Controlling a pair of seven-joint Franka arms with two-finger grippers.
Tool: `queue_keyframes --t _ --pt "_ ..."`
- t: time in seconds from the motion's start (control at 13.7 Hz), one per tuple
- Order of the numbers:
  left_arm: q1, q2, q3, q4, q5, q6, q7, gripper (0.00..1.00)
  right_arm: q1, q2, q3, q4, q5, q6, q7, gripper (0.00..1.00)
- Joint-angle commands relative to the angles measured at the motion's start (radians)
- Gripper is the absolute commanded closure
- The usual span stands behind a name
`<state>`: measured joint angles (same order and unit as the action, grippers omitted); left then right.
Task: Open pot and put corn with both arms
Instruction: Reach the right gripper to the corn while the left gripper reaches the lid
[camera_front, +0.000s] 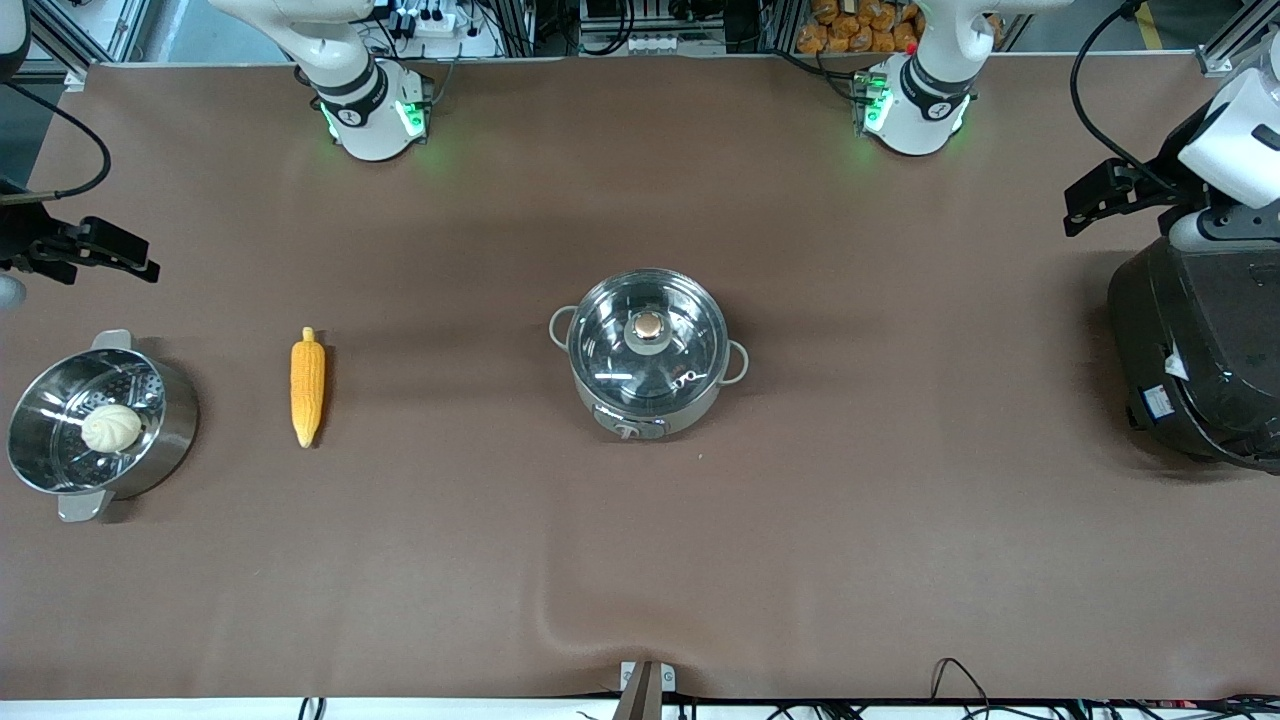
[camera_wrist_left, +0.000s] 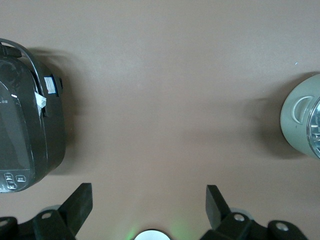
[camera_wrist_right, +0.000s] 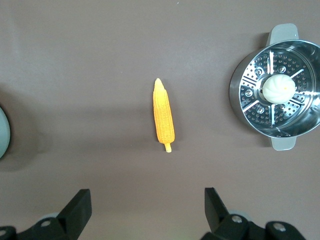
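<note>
The steel pot (camera_front: 648, 365) stands mid-table with its glass lid (camera_front: 690, 345) on and the copper knob (camera_front: 648, 324) on top. Its edge shows in the left wrist view (camera_wrist_left: 302, 120) and as a sliver in the right wrist view (camera_wrist_right: 2, 132). The corn (camera_front: 307, 385) lies on the cloth toward the right arm's end, also in the right wrist view (camera_wrist_right: 164, 116). My left gripper (camera_front: 1100, 195) (camera_wrist_left: 148, 192) is open and empty, high beside the black cooker. My right gripper (camera_front: 100, 250) (camera_wrist_right: 147, 195) is open and empty, high over the table near the corn.
A steel steamer pot (camera_front: 170, 420) (camera_wrist_right: 239, 92) holding a pale bun (camera_front: 111, 428) (camera_wrist_right: 279, 88) stands at the right arm's end. A large black cooker (camera_front: 1200, 340) (camera_wrist_left: 25, 115) stands at the left arm's end. Brown cloth covers the table.
</note>
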<state>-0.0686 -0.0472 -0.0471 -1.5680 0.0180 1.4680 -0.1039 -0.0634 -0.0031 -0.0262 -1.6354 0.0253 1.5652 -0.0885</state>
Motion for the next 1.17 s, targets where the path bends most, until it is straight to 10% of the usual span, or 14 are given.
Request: queue_keyframes --t 0.0,0.58,1.09 --pt "0.001 0.013 0.001 0.028 -0.015 -0.02 0.016 0.0 -0.006 -0.002 0.005 0.005 -0.012 -0.002 -0.013 0.0" --pt "-0.095 0.078 -0.108 0.029 -0.026 0.047 -0.089 0.0 0.011 0.04 0.006 -0.014 0.001 0.077 -0.013 0.0" --pt "-0.334 0.306 -0.191 0.158 -0.016 0.155 -0.699 0.0 0.005 0.11 0.005 -0.326 -0.001 0.568 -0.102 0.0"
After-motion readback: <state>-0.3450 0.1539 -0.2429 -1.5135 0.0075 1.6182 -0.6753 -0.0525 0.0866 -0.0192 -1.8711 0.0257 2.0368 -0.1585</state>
